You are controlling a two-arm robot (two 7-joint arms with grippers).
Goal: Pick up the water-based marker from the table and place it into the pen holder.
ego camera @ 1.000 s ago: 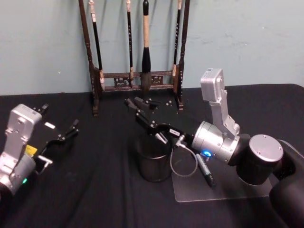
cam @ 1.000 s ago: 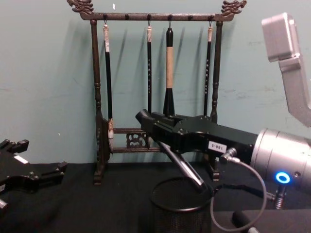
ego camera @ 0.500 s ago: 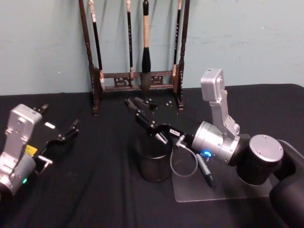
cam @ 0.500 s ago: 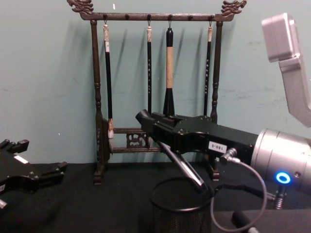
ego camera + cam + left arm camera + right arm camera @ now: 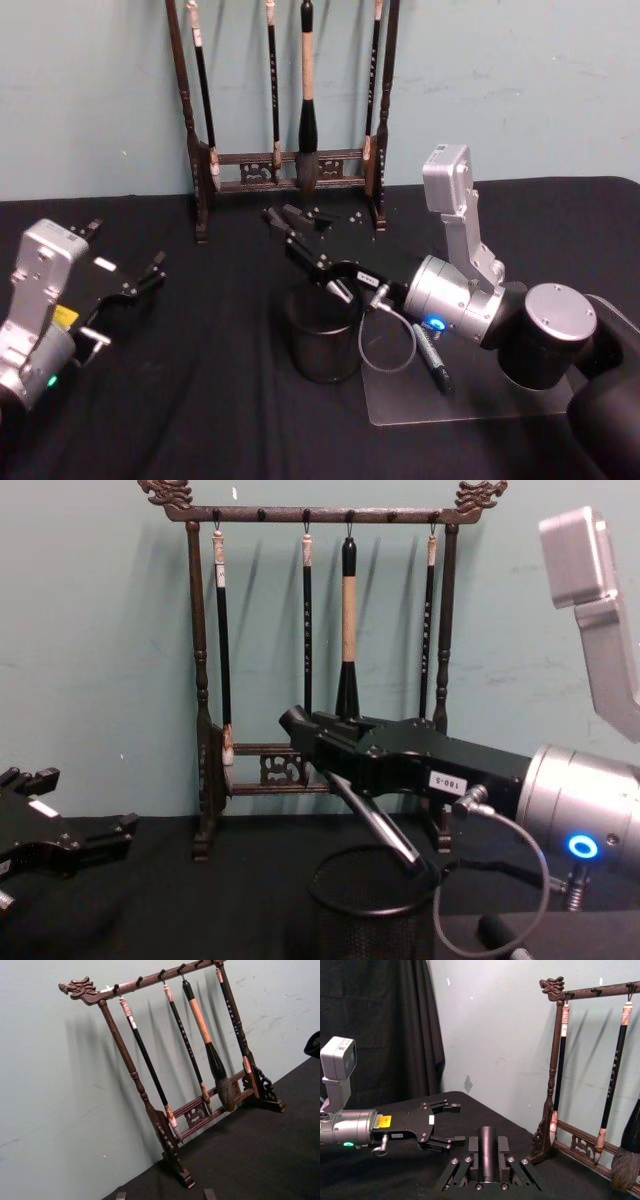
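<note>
The pen holder, a small black mesh cup, stands on the black table near the middle. My right gripper reaches over it from the right and is shut on the water-based marker, a slim dark stick. The marker slants down from the fingers, its lower end at the holder's rim. My left gripper hangs open and empty at the far left, well away from the holder.
A tall dark wooden rack hung with calligraphy brushes stands close behind the holder, against the wall. To the holder's right, a clear plate under my right arm carries another dark pen.
</note>
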